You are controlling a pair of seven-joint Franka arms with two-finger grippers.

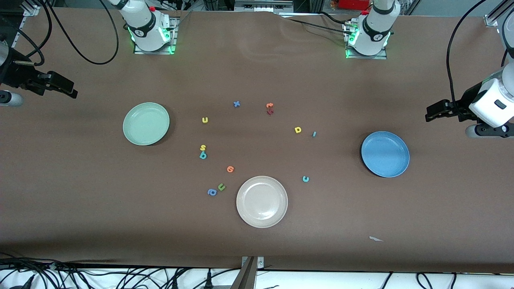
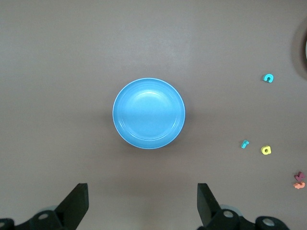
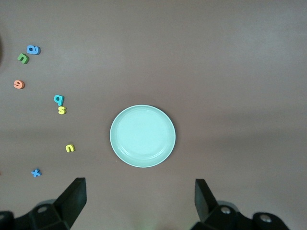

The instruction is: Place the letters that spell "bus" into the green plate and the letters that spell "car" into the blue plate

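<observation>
Front view first: you see the green plate (image 1: 146, 123) toward the right arm's end of the table and the blue plate (image 1: 385, 154) toward the left arm's end, both holding nothing, with a beige-white plate (image 1: 262, 201) nearest the camera between them. The yellow "u" (image 1: 205, 120), yellow "s" (image 1: 203, 147) and teal "b" (image 1: 203, 155) lie loose between the green plate and the table's middle, "s" touching "b". The yellow D-like letter (image 1: 298, 129) and thin teal piece (image 1: 314, 134) sit side by side, the teal "c" (image 1: 305, 179) nearer the camera.

Left wrist view: your left gripper (image 2: 143, 203) hangs over bare table beside the blue plate, jaws spread wide, holding nothing.

Right wrist view: your right gripper (image 3: 140, 201) hangs likewise beside the green plate, wide apart, empty.
</observation>
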